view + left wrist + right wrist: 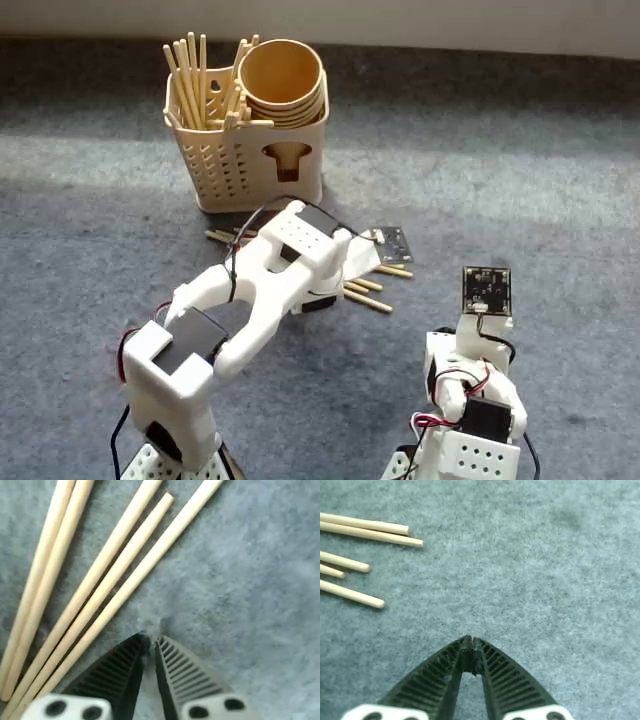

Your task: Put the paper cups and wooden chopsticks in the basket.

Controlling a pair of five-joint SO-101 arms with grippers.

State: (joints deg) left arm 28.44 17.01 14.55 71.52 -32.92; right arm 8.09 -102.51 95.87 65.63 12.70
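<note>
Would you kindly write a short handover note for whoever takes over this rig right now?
Left gripper: fingers shut, empty, low over the carpet right beside the loose chopsticks.
Right gripper: fingers shut, empty, above bare carpet, with chopstick ends off to one side.
Things: the stacked paper cups and a bunch of upright chopsticks stand in the basket. At least five loose chopsticks lie on the carpet in front of it.
Done: cups and part of the chopsticks are in.
Left: pick up the loose chopsticks and put them in the basket.
</note>
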